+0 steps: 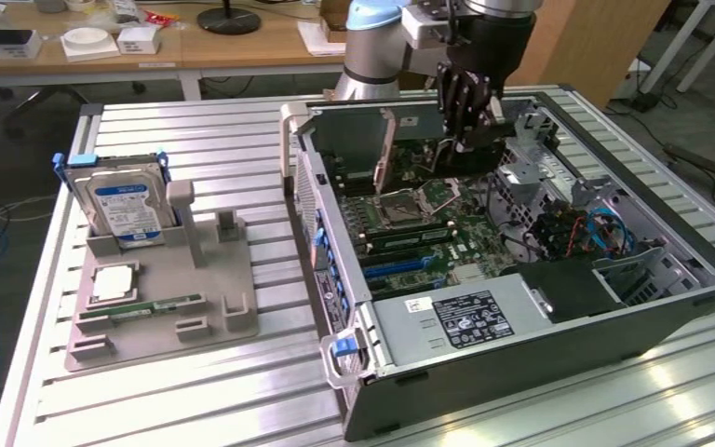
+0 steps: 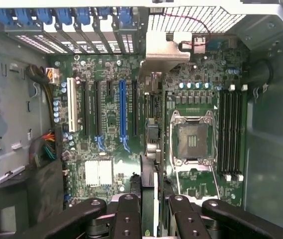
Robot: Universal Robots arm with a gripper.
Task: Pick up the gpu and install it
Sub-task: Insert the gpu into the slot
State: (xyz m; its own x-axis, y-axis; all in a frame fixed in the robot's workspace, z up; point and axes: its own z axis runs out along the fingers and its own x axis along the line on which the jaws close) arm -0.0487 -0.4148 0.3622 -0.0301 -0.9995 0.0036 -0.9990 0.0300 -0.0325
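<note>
gpu (image 1: 472,158), a thin flat dark expansion card with a silvery metal edge, is held inside the open black metal computer case (image 1: 544,372), above the green motherboard (image 1: 457,233). It is clamped between the black fingers of the gripper (image 1: 465,140), one finger on each face.

At the exterior view's left, a grey moulded holder (image 1: 209,279) is seen on the ribbed aluminium table (image 1: 183,400). A boxy silver hard drive with a blue-white label (image 1: 122,205) is stood upright in it, and a slim green memory stick (image 1: 141,307) is laid flat nearer the front. Further right the case is laid on its side, and the arm is brought down into its far half.

The step in hand is judged to be alignment of the card over an expansion slot. The card should be kept upright and parallel to the long blue slot (image 2: 122,114). The slot meant to receive it cannot be told. In the wrist view the card lies between the row of slots and the square silver processor socket (image 2: 191,142). The silvery end should be lined up with the rear openings of the case. Pressure should be applied evenly along the card, so that neither end is seated first.

In the wrist view the gpu (image 2: 151,149) is shown edge-on between the fingers of the gripper (image 2: 152,206). Its bent silvery end plate reaches towards the perforated rear wall.
</note>
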